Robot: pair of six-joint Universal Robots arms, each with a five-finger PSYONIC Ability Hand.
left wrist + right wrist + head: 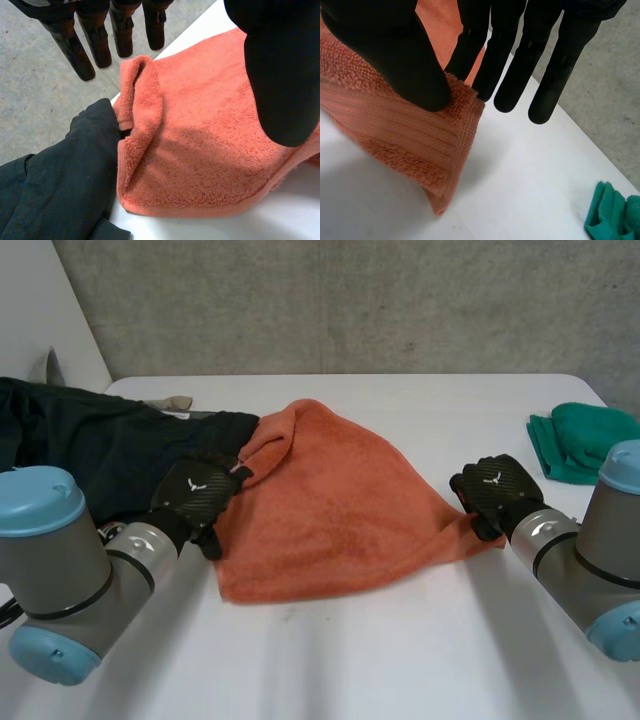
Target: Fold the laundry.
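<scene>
Towel point(330, 505) is spread on the worktop point(400, 660), its long axis laid left to right. Its right corner is pinched by the right hand point(497, 492); its left edge is overhung by the released left hand point(197, 492), not yet grasped.

One bench point(400, 660) carries three cloth items: one orange towel point(340, 500) between the left hand point(195, 495) and the right hand point(495, 490), one dark garment heap point(90, 450) beside the left hand, one green cloth point(575, 440) beyond the right hand.
</scene>
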